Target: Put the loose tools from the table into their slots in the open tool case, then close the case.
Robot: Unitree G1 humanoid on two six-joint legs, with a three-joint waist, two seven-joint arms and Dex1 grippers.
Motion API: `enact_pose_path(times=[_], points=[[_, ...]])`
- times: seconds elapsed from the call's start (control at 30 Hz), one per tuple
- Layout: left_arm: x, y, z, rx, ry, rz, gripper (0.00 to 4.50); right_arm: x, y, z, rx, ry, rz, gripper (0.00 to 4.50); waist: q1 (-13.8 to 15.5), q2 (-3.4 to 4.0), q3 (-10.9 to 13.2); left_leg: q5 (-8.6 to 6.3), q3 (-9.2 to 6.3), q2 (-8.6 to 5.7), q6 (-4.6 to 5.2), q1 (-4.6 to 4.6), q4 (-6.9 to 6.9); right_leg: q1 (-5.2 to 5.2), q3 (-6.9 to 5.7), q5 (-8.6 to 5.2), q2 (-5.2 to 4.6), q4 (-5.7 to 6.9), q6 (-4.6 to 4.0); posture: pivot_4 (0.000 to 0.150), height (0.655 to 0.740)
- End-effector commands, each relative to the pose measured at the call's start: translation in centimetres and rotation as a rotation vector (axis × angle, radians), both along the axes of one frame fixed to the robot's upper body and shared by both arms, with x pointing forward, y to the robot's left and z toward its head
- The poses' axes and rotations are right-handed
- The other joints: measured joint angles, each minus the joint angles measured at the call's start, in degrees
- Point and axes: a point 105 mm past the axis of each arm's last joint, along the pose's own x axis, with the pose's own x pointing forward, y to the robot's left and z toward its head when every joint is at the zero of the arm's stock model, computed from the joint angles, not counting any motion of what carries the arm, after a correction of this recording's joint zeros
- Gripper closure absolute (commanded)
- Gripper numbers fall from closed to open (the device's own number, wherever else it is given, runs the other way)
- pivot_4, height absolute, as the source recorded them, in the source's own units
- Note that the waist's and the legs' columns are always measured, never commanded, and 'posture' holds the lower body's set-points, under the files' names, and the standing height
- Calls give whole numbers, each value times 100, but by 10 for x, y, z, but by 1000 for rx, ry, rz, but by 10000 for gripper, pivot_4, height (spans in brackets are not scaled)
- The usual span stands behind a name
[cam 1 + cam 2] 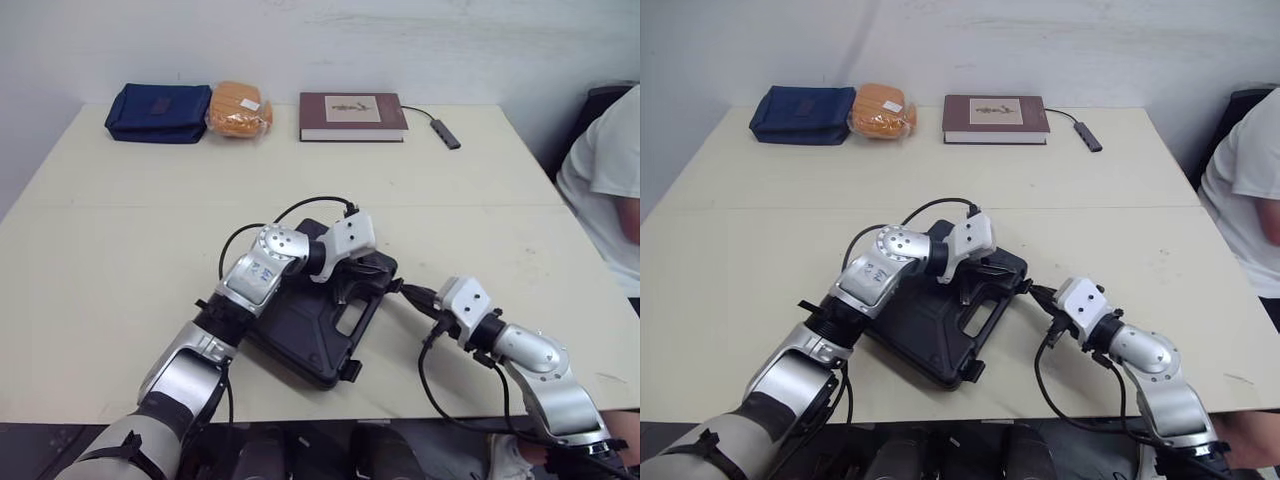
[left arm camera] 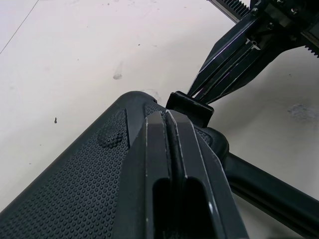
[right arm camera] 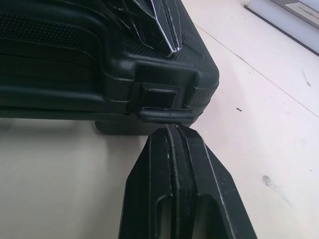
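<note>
Right claw [image 3: 172, 130] at the latch [image 3: 164, 114]: fastening the case [image 1: 300, 330].
Clenched and empty, it touches the latch at the case's corner. Left claw [image 2: 167, 113], also clenched, rests on the lid [image 2: 75, 174] above. Case lies shut on the desk [image 1: 120, 250]; next, I judge, press the latch home.

One tool case [image 1: 300, 335], one book [image 1: 352, 115], one blue pouch [image 1: 158, 112], one orange packet [image 1: 239, 109], two pincers [image 1: 370, 268] [image 1: 398, 289].
</note>
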Motion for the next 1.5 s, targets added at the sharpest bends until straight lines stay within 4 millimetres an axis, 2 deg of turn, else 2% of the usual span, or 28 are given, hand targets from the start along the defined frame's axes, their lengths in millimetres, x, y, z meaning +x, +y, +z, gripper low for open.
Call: enact_pose_path(times=[0.03,0.27,0.53,1.2,1.5], points=[[2,33,-63,193,156,111,44642,1,8,11,22,-45,39,45000,-4,0,-1,0,-2,0,-1,2,0,3,-1,0,0,-1,0,1500,7400],[7,42,-65,209,158,144,44642,2,15,12,27,-47,66,45000,-29,5,-4,-36,-18,10,6,72,-18,80,-17,-10,3,-22,-13,1500,7400],[5,41,-69,212,163,146,44642,2,26,15,35,-52,105,45000,-26,7,-5,-42,-20,13,-10,73,-18,78,-15,-11,2,-21,-15,1500,7400],[-10,39,-81,255,205,91,44642,13,33,16,8,-59,160,45000,-108,18,-20,-54,-22,25,-31,83,-31,77,-14,-18,4,-21,-29,1500,7400],[-13,46,-86,271,228,106,44642,19,45,16,10,-50,211,45000,-185,13,-24,-48,-22,25,-38,92,-56,75,-16,-21,5,-24,-35,1500,7400]])
